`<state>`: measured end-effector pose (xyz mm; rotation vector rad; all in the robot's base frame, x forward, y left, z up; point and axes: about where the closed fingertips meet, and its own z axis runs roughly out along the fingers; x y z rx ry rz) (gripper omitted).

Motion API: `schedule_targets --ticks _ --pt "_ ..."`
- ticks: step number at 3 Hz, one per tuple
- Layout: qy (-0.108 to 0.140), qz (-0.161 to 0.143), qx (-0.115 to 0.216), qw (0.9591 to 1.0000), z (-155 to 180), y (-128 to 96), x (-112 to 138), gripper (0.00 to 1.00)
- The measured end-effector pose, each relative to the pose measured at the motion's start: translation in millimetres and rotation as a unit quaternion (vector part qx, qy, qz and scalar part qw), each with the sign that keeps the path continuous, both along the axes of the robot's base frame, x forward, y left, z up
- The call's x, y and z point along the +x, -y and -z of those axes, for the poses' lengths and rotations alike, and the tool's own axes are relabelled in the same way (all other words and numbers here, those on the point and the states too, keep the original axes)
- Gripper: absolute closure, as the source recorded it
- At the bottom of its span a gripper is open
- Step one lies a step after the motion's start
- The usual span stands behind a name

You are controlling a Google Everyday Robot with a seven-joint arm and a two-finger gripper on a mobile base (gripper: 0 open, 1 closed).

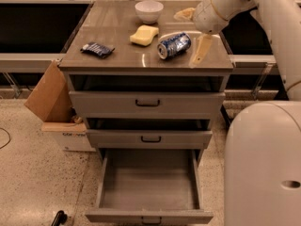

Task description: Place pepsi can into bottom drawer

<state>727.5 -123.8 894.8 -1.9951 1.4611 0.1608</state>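
The pepsi can lies on its side on the cabinet top, right of centre, silver end facing front left. My gripper is open just right of the can, not touching it. One beige finger hangs down by the can's right end and the other finger sits behind the can. The bottom drawer is pulled out below, with a bare grey floor and nothing in it.
On the cabinet top are a white bowl, a yellow sponge and a flat dark-blue snack packet. Two shallower drawers above are nearly shut. A cardboard box leans at the left. My white arm fills the lower right.
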Motion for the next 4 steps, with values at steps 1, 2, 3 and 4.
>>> schedule_targets --ticks 1,2,3,4 --pt "-0.003 0.027 -0.001 0.9996 13.8 -4.3 16.1 0.0" --pt "-0.013 0.047 -0.008 0.9988 31.4 -6.6 27.6 0.0" --pt "-0.023 0.06 -0.021 0.9977 45.0 -5.0 35.0 0.0" --pt "-0.023 0.062 -0.034 0.9972 50.9 -4.6 40.6 0.19"
